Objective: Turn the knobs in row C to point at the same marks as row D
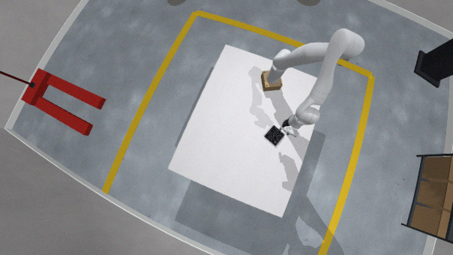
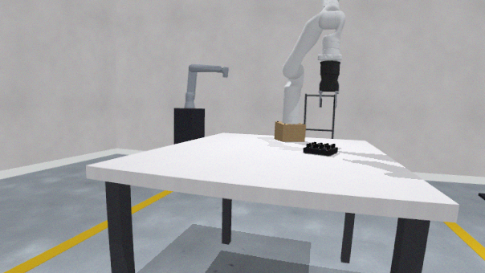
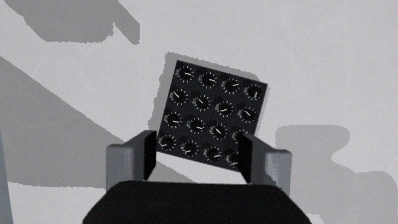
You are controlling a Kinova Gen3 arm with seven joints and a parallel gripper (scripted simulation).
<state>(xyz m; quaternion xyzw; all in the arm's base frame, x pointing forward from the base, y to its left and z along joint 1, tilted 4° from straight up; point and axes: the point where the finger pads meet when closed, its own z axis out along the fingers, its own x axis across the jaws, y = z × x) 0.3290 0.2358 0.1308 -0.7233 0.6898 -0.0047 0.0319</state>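
Note:
The knob box point(image 3: 210, 116) is a small black square block with four rows of four black knobs, each with a white line and a ring of white marks. It stands on the white table, turned a little askew in the wrist view. It also shows in the overhead view point(image 1: 274, 135) and in the side view point(image 2: 320, 148). My gripper point(image 3: 197, 149) hangs high above the box, fingers pointing down, open and empty. It shows in the side view point(image 2: 328, 99) well above the table. The knob lines are too small to read exactly. The socket side is not visible.
The arm's tan base block point(image 1: 271, 81) point(image 2: 289, 131) stands at the table's far edge. A second grey arm on a black pedestal point(image 2: 189, 116) stands behind the table. A red fork-shaped frame point(image 1: 56, 99) lies on the floor. A metal rack point(image 2: 319, 114) stands behind the table.

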